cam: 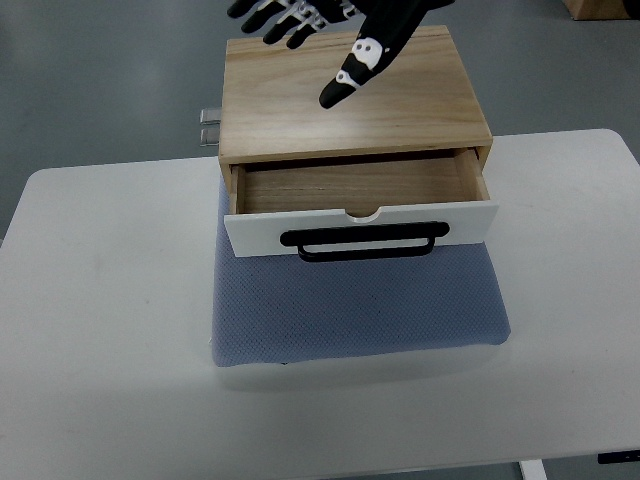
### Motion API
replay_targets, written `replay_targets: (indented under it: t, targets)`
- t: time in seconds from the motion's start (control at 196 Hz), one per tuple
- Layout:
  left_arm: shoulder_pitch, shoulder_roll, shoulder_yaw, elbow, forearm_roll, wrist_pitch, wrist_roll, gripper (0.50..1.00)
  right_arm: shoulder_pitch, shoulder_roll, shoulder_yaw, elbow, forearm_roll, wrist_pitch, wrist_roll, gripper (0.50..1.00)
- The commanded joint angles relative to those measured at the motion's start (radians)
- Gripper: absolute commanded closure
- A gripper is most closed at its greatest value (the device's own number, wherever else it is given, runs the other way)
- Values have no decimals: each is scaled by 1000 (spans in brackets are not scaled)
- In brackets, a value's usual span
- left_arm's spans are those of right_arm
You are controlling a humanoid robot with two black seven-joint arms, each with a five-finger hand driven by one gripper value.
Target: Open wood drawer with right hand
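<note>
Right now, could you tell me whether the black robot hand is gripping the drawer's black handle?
No, the black hand hovers open above the wooden box, well clear of the black handle.

The hand (330,35) is black and glossy, built of jointed segments, and shows only in part at the picture's top edge. Its fingers (275,18) have silvery-grey links at the knuckles between black, rounded tips. One longer digit (350,75) carries white patches with small dark dots, like screw heads or markers, and ends in a smooth black tip; from which side the arm comes in cannot be told.
</note>
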Motion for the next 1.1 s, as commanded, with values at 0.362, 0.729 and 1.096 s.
replay_targets:
  t: [0.362, 0.729, 1.096]
  targets:
    - [0, 0, 0, 1, 0, 1, 1, 500, -517, 165, 613, -454, 77, -344, 230, 560]
    - [0, 0, 0, -1, 0, -1, 1, 500, -691, 269, 739, -560, 138, -424, 233, 560]
    - [0, 0, 0, 1, 0, -1, -1, 500, -800, 340, 742, -635, 140, -393, 236, 556]
